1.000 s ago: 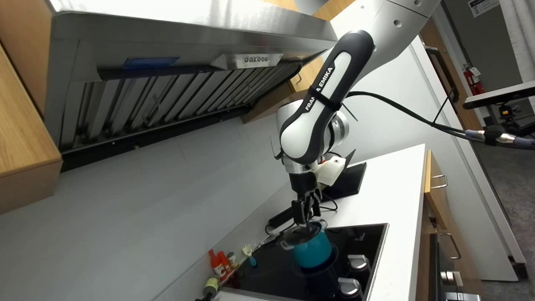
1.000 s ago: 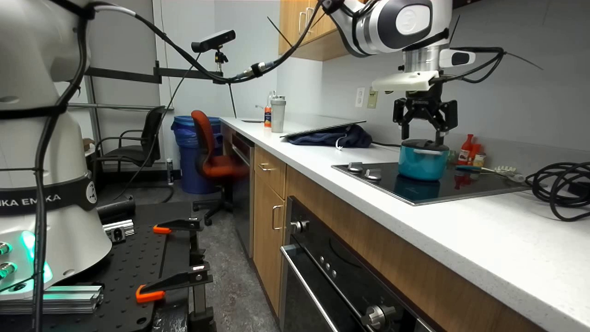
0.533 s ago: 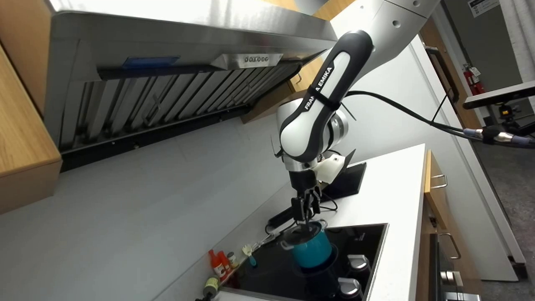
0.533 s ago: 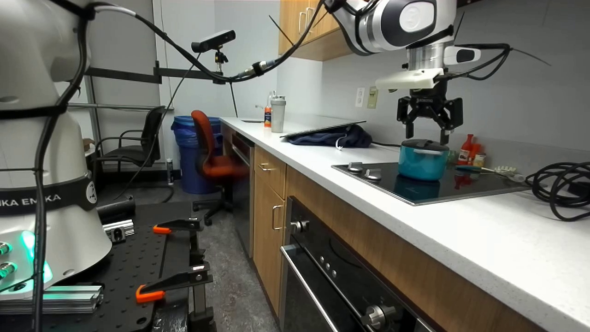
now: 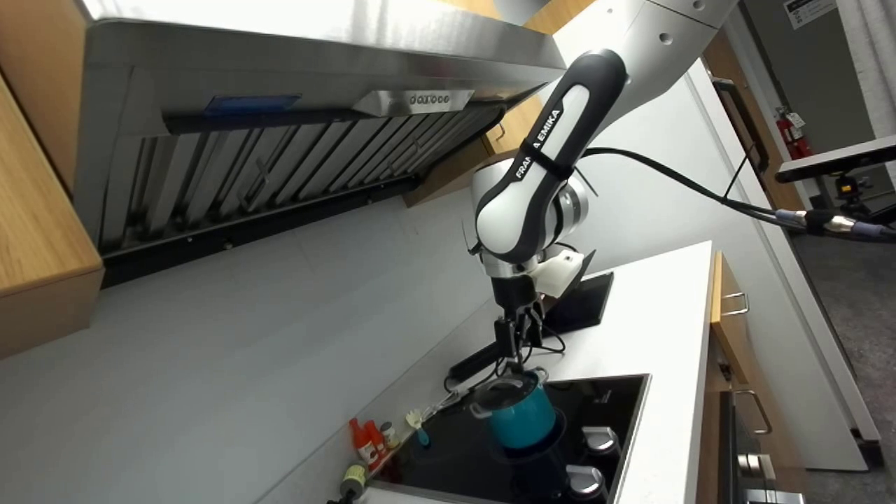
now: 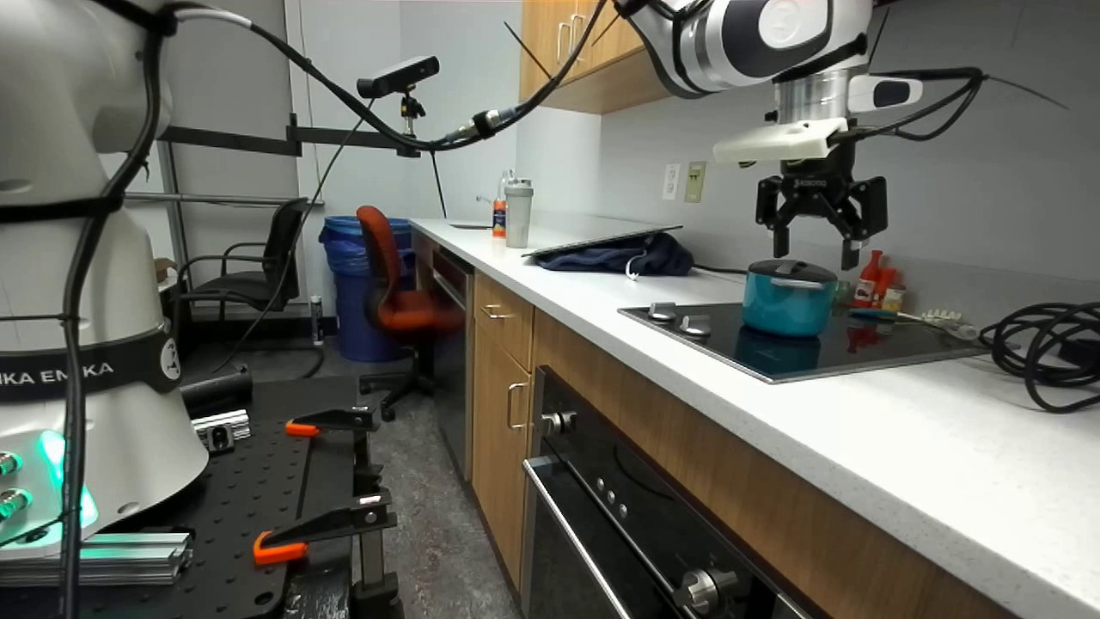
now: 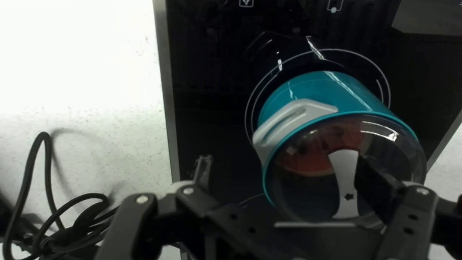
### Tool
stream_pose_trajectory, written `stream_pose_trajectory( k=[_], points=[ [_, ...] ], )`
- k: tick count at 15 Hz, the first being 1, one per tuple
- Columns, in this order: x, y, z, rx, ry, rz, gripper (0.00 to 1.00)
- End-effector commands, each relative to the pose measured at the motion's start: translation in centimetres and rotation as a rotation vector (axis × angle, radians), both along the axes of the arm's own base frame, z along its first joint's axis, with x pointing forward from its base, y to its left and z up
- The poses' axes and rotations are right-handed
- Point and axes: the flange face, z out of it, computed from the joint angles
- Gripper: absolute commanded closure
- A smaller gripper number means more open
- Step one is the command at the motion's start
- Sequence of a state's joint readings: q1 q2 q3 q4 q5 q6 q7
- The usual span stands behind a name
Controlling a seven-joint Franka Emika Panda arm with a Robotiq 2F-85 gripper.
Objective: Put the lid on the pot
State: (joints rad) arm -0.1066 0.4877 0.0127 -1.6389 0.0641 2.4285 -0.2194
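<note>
In an exterior view, a black chair (image 6: 241,292), blue bin (image 6: 351,301) and orange chair (image 6: 412,318) stand left of the white counter (image 6: 945,438), whose cooktop (image 6: 868,354) bears the pot (image 6: 786,303), lid (image 6: 803,271) on it, below the widely parted, empty gripper (image 6: 815,249), with coiled cable (image 6: 1078,351) at far right.

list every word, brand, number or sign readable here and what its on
"FRAN A EMIKA": robot arm, one letter covered.
"KA EM" and "KA": robot base, partly hidden.
"ROBOTIQ", faint: gripper.
Too small or unclear: wall sign, a red bottle's label, fire extinguisher tag, cooktop symbols.
No numbers readable.
</note>
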Motion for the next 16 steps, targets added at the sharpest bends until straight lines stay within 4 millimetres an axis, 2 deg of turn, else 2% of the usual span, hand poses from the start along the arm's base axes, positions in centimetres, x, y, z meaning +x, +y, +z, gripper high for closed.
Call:
stream_pose_trajectory(
  k=[1,16],
  points=[
    [-0.8,-1.3,1.0,0.004,0.010,-0.002,0.00],
    [-7.0,-4.3,0.8,0.007,0.058,0.053,0.03]
  ],
)
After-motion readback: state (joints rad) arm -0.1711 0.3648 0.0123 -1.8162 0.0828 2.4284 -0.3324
